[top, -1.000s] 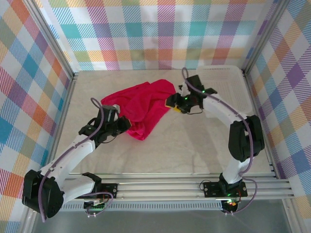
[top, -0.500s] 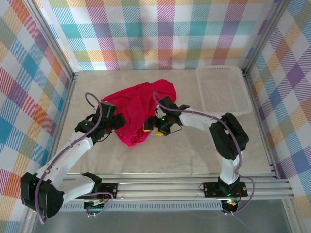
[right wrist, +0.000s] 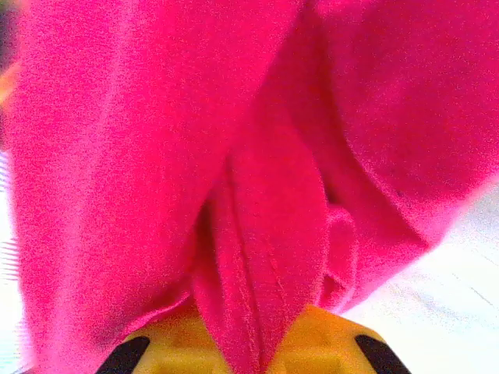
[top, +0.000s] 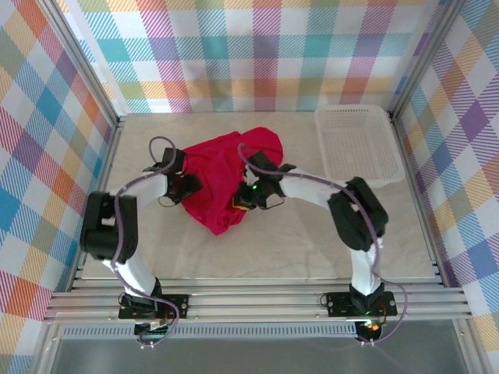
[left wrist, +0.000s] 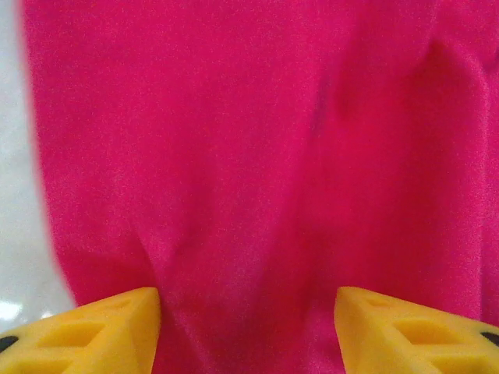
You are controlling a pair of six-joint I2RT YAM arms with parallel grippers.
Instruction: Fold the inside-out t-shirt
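Since half a second ago the left arm has folded back on itself, its elbow now drawn away from the left wall, and over the last second the right gripper has crossed from the shirt's right edge to its middle.

From the top camera, the inside-out t-shirt lies as a bunched red heap left of centre on the table, narrower than a second ago, with a lobe trailing toward the near edge. The left gripper sits at the heap's left flank and the right gripper at its right flank, both touching cloth. A white basket stands well apart at the far right.

On the left wrist camera, the left gripper has its yellow fingers spread wide, with the t-shirt lying in the gap, not pinched. A strip of table shows at the left.

On the right wrist camera, the right gripper looks clamped on a seamed fold of the t-shirt, which rises between its yellow fingers; bare table shows at the lower right.

My judgement: the drag has gathered the shirt rather than flattened it, so folding is not yet begun; the cloth wants spreading, and perhaps turning right side out, first.
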